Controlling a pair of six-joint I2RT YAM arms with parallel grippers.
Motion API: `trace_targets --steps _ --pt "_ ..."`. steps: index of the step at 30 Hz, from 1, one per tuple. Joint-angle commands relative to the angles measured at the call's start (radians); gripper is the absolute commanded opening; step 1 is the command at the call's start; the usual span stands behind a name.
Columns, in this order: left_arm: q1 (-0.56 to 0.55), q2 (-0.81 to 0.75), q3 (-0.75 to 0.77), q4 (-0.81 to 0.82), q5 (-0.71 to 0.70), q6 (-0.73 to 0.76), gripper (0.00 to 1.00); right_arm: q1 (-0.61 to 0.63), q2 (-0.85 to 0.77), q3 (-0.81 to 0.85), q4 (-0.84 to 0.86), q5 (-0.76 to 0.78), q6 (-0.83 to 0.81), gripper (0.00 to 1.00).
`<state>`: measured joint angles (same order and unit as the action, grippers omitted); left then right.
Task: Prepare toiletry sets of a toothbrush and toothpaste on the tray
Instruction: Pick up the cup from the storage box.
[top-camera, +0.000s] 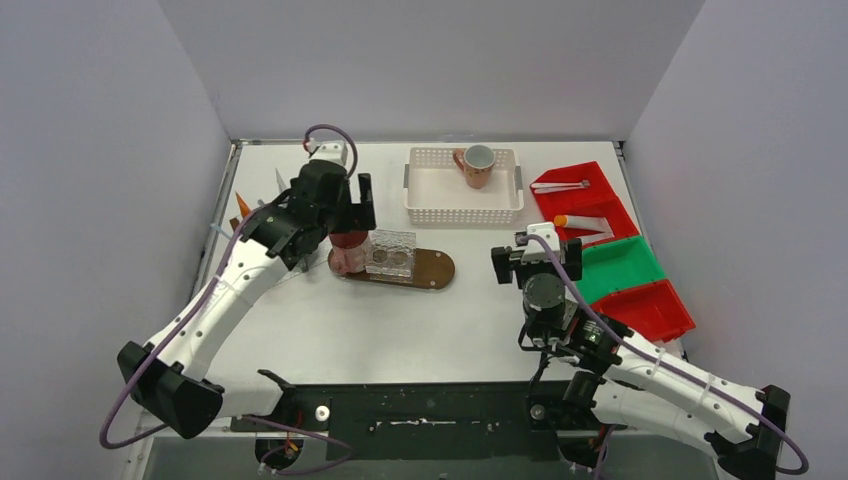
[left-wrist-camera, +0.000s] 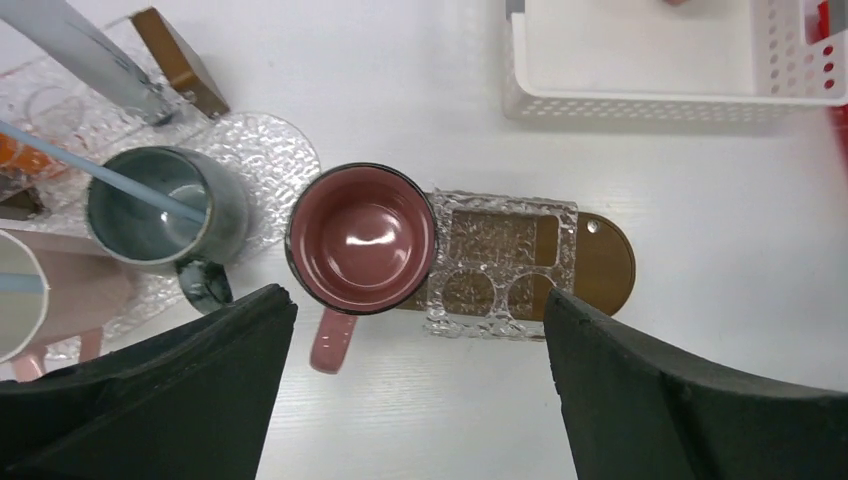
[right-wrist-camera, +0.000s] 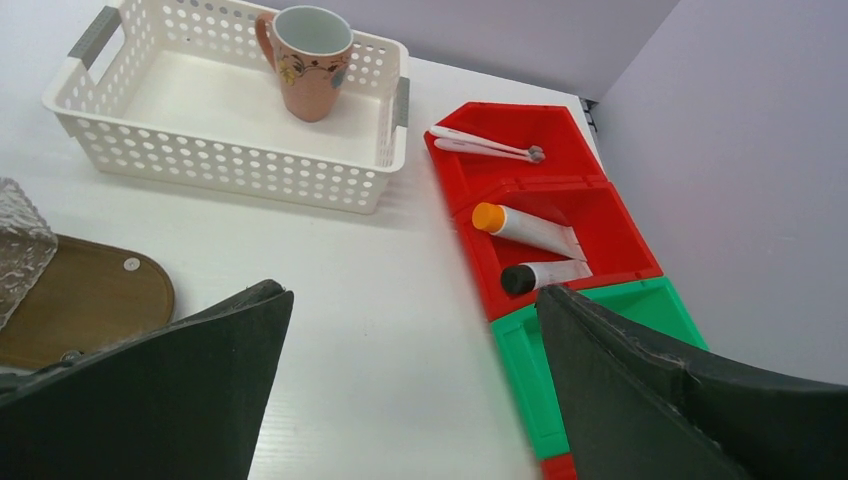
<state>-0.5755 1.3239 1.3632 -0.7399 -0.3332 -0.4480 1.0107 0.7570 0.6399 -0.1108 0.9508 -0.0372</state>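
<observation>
Holding nothing in the wide-spread left gripper (left-wrist-camera: 412, 310) straight above the empty maroon mug (left-wrist-camera: 362, 238) on the tray (left-wrist-camera: 605, 265), nor in the wide right gripper (right-wrist-camera: 412, 300), nearer the toothbrush (right-wrist-camera: 485, 145) lying side-to-side in the red bin (right-wrist-camera: 560, 125) ahead

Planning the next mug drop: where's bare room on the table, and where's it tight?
Free: the white tabletop between the basket, the brown tray and the red bins; also the basket floor left of the floral mug. Crowded: left of the maroon mug, where the green mug sits close beside it on a clear glass tray.
</observation>
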Motion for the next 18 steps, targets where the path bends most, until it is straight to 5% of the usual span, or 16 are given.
trace_targets --steps 1,18 --pt "0.05 -0.109 -0.062 0.095 0.013 0.097 0.95 -0.086 0.042 0.115 -0.118 -0.08 0.15 1.0" --pt "0.108 -0.315 -0.381 0.39 0.131 0.25 0.97 -0.584 0.559 0.478 -0.192 -0.538 0.368 1.0"
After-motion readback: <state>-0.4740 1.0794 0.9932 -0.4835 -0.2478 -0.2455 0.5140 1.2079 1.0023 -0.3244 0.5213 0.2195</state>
